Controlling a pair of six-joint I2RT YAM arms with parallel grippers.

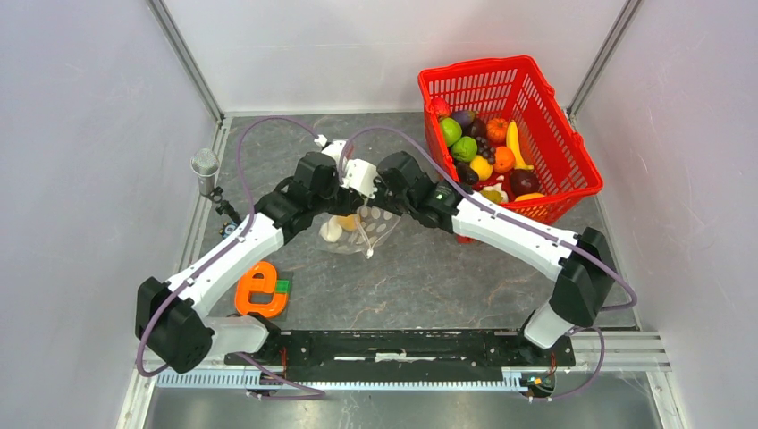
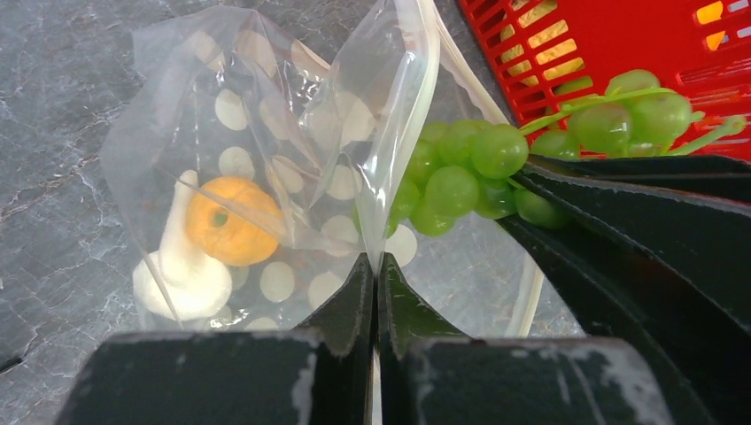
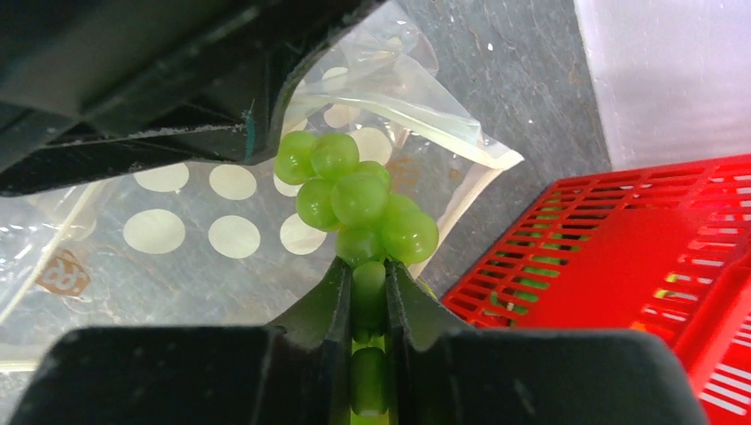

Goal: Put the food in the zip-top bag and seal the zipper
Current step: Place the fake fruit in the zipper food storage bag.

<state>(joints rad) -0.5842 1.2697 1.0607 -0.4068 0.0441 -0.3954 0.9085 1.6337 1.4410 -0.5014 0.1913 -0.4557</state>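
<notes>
The zip-top bag [image 1: 362, 231] lies mid-table, clear with white dots. My left gripper [image 2: 376, 262] is shut on the upper lip of its mouth and holds that edge [image 2: 403, 106] raised. The whitish zipper [image 2: 531, 283] runs along the lower lip. My right gripper [image 3: 367, 276] is shut on a bunch of green grapes [image 3: 359, 199], which hangs at the bag's open mouth [image 2: 460, 177]. An orange fruit [image 2: 232, 221] and a white piece [image 2: 181, 276] lie inside the bag. More food [image 1: 487, 152] fills the basket.
The red mesh basket [image 1: 576, 165] stands at the back right, close beside the right arm. A flat orange e-shaped toy [image 1: 259, 290] lies near the left arm's base. A grey microphone-like post [image 1: 205, 166] stands at the left edge.
</notes>
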